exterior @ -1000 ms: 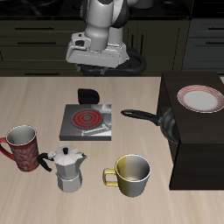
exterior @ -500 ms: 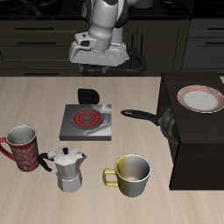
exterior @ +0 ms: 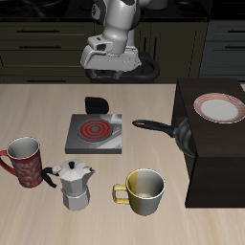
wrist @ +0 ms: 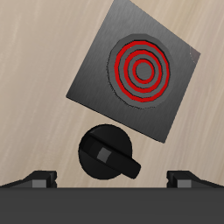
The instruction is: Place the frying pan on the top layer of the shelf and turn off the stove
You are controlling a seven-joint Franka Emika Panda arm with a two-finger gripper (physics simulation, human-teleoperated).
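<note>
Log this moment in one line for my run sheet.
gripper: raised behind stove, holding nothing | coil: red | frying pan: leaning against shelf | plate: on shelf top

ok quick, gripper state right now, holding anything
gripper: open, holding nothing, up above the stove and its knob.

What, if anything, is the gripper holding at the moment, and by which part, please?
Nothing is held. The gripper hangs open above the stove and its knob, with only empty space between its fingertips.
</note>
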